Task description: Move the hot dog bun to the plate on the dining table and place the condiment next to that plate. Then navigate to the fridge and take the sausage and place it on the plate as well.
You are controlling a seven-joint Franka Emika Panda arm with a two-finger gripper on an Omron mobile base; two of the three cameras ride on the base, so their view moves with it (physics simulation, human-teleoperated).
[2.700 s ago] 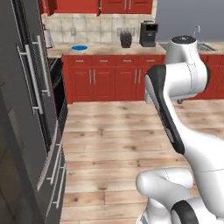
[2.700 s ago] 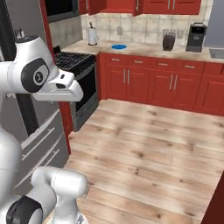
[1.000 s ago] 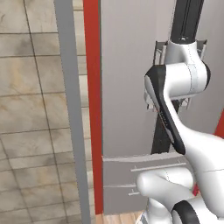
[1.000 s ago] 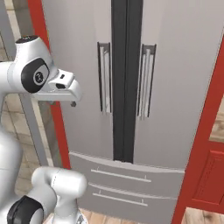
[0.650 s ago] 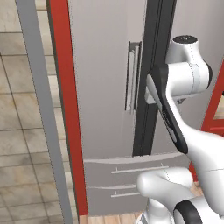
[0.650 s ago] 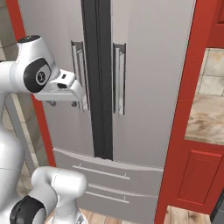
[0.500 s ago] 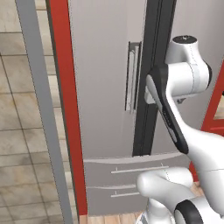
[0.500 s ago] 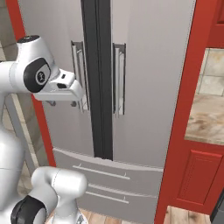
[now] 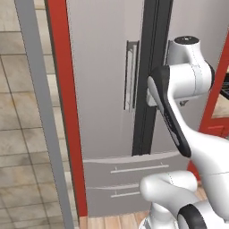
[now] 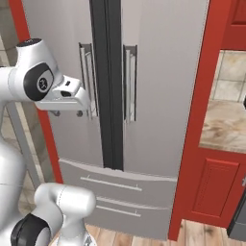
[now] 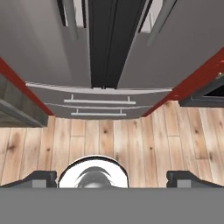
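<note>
The fridge (image 10: 144,96) stands closed straight ahead, framed by red cabinet panels (image 10: 199,120). It has two doors, two vertical handles (image 10: 88,77) and two drawers (image 10: 113,185) below. The right base view adds a red lower cabinet (image 10: 211,185) and tiled counter to the right; the hand view looks down on wooden floor (image 11: 113,140). The gripper (image 11: 112,177) holds nothing, its fingers spread wide, hanging near the left door. Sausage unseen.

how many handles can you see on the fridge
4: two upright door handles, left and right of the dark centre seam, and two drawer handles below, upper and lower.
</note>
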